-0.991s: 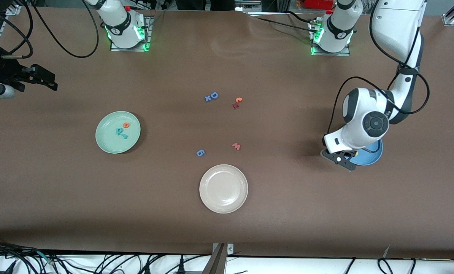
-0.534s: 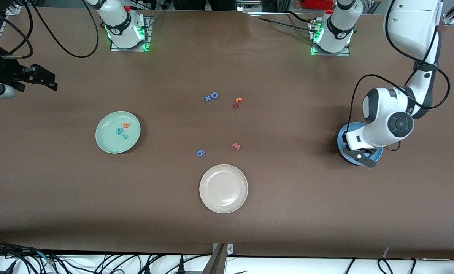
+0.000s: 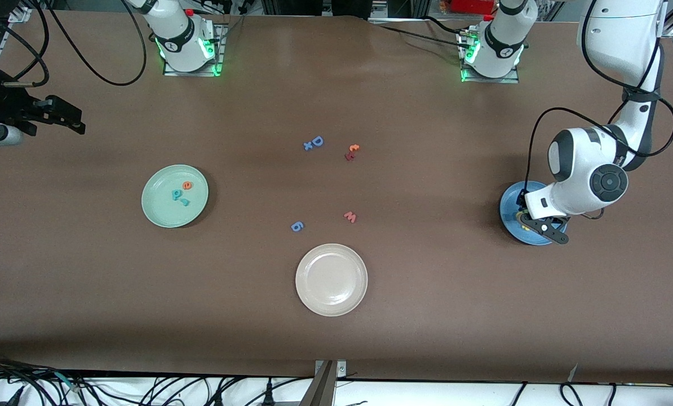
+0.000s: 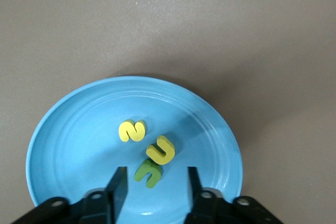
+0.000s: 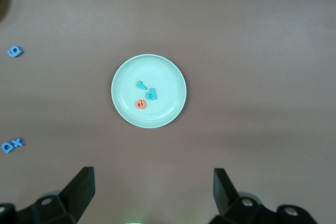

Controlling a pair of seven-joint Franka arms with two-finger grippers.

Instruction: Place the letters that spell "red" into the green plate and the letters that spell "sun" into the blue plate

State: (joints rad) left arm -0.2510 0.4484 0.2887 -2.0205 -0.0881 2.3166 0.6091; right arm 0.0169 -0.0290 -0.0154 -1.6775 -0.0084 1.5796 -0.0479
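Observation:
The blue plate point(image 3: 511, 217) lies at the left arm's end of the table. In it lie a yellow "s" point(image 4: 132, 131), a yellow "u" point(image 4: 160, 150) and a green "n" point(image 4: 148, 172). My left gripper point(image 3: 542, 226) hangs low over this plate point(image 4: 68, 145), open, and the "n" lies loose between its fingertips without touching them. The green plate point(image 3: 162, 211) holds the orange "e" point(image 3: 187, 185), teal "d" point(image 3: 176, 194) and teal "r" point(image 3: 185, 201). My right gripper point(image 3: 69, 118) waits open at the right arm's end of the table, high above the green plate point(image 5: 168, 77).
A cream-white plate point(image 3: 331, 279) sits nearest the front camera at mid-table. Loose letters lie farther back: a blue "g" point(image 3: 296, 226), a red "w" point(image 3: 350, 216), a blue "D" with an "x" point(image 3: 314, 142), and an orange "t" with a dark red letter point(image 3: 352, 151).
My left gripper has swung toward the left arm's end of the table, over the blue plate. Its jaws have opened. The right arm has not moved.

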